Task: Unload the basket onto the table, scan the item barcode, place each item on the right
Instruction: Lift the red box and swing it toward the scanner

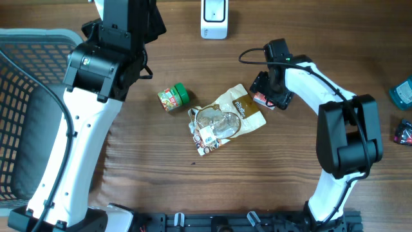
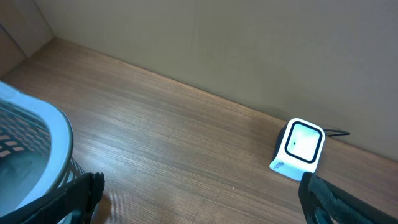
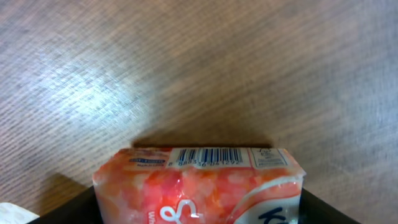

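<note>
Presently the packet [image 3: 199, 186], lying on the bench [image 3: 186, 62] beside the pouch [image 1: 248, 109], is straddled by the right gripper [image 3: 199, 208], whose hold cannot be told; judged soft, light and slippery, it should be pinched across its sides, barcode [image 3: 208, 155] exposed, the left gripper [image 2: 205, 199] being wide open.

Orange-pink pkt [image 3: 199, 186], barcode [image 3: 207, 156] showing.

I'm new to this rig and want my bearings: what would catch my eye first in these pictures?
The right gripper straddles a pink-orange packet right of the table's middle, and the packet's barcode faces the wrist camera. A tan snack bag lies at the centre with a small green can beside it. The white scanner stands at the far edge.
</note>
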Available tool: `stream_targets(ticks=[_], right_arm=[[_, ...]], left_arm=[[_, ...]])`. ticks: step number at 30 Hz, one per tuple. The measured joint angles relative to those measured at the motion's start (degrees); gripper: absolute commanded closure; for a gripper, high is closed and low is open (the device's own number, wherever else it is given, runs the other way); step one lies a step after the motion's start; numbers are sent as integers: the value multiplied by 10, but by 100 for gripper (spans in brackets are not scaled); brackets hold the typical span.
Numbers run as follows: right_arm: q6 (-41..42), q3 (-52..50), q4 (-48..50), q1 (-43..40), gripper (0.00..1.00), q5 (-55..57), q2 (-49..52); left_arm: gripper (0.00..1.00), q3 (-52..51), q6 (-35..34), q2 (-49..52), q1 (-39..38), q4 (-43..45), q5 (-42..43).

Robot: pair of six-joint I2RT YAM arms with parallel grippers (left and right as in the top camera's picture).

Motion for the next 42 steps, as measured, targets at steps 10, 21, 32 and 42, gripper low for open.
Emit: stream_targets(ticks=[10, 21, 32, 42], right_arm=[[-151, 0, 80, 0, 27, -8, 6], [-313, 4, 147, 0, 27, -76, 6], [-362, 14, 225, 0, 28, -169, -105], [-432, 15, 196, 0, 34, -347, -232]], left_arm=[[0, 0, 0, 0, 0, 0, 0], [0, 0, 0, 0, 0, 0, 0], [0, 0, 0, 0, 0, 0, 0], [0, 0, 0, 0, 0, 0, 0]])
